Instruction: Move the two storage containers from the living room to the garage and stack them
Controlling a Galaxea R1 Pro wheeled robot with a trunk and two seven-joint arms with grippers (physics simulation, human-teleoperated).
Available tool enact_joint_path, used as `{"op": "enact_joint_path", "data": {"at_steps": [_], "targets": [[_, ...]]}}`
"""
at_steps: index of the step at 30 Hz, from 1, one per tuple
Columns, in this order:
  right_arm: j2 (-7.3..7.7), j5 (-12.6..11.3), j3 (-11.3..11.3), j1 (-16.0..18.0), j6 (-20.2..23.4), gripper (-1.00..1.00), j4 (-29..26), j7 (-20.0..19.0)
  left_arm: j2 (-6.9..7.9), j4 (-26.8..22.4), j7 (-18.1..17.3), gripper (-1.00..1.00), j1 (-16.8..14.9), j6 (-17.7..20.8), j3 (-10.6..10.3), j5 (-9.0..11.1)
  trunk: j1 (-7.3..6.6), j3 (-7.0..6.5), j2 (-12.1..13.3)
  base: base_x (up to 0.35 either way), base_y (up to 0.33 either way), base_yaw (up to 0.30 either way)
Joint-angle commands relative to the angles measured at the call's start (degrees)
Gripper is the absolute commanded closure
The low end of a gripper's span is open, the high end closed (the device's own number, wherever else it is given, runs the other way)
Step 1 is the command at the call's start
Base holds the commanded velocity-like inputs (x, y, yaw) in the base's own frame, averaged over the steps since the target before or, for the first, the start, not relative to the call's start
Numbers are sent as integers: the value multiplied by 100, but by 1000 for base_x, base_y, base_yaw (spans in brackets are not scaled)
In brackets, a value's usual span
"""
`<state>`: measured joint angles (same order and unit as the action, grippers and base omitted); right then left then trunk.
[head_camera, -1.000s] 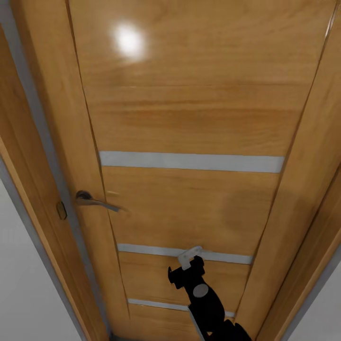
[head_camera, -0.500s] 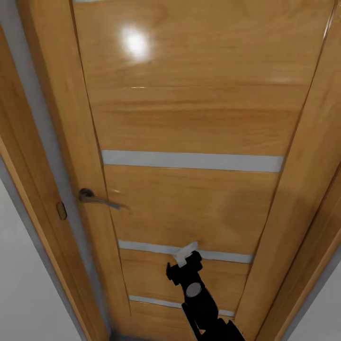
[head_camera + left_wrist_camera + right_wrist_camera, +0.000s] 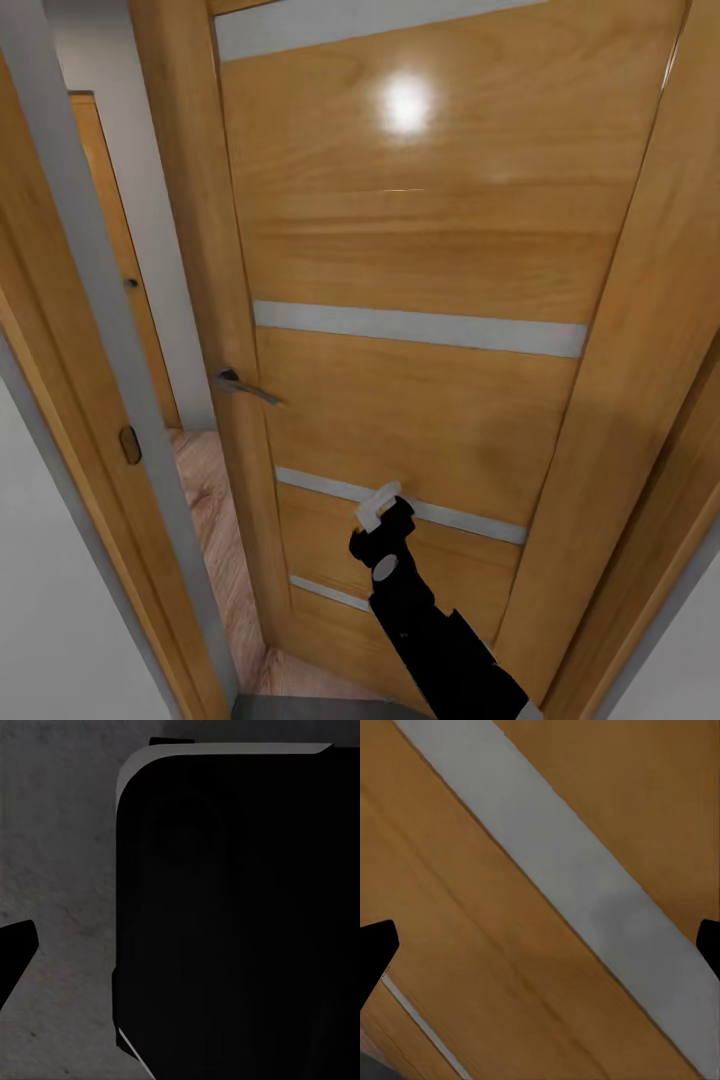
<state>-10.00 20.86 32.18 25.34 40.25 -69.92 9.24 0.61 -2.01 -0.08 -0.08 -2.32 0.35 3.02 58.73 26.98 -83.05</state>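
A black robot part (image 3: 232, 915) hides perhaps most of the floor (image 3: 60, 855).

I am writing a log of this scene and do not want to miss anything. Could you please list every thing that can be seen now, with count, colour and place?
Door: one, glossy honey-brown wood with pale grey horizontal stripes, ajar, straight ahead.
Door handle: one, dark metal lever, at the door's left edge.
Door frame: one, wood with grey trim, at left and right.
Second wooden door: one, brown, seen through the gap.
Wood-plank floor: light brown, beyond the gap.
Concrete floor: dark grey, under the left wrist camera.
Right gripper: one, black arm with black fingers, open, close against the door's lower stripe.
Left gripper: one dark fingertip visible; state unclear.
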Motion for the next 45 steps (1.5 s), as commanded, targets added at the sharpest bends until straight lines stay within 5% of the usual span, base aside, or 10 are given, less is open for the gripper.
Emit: {"op": "enact_joint_path", "data": {"at_steps": [1,4,8,13,20,35,45], "targets": [[0,8,125,6,35,-100,-1,70,0,-1,-1,-100,-1,-12,0,32,0,5,-3,0,0,0],[0,-9,423,6,35,-100,4,224,0,-1,-1,-100,-1,-10,0,32,0,5,-3,0,0,0],[0,-13,472,49,54,-100,17,241,-4,-1,-1,-100,-1,-10,0,32,0,5,-3,0,0,0],[0,-81,481,644,96,-100,214,239,-12,-1,-1,-100,-1,-14,2,32,0,5,-3,0,0,0],[0,-939,482,1668,147,-100,721,388,-17,-1,-1,-100,-1,-8,6,34,0,5,-3,0,0,0],[0,-1039,498,1825,176,-100,666,634,-25,-1,-1,-100,-1,-9,9,35,0,5,-3,0,0,0],[0,-1092,788,2215,333,-100,536,617,-19,-1,-1,-100,-1,-12,6,35,0,5,-3,0,0,0]]}}
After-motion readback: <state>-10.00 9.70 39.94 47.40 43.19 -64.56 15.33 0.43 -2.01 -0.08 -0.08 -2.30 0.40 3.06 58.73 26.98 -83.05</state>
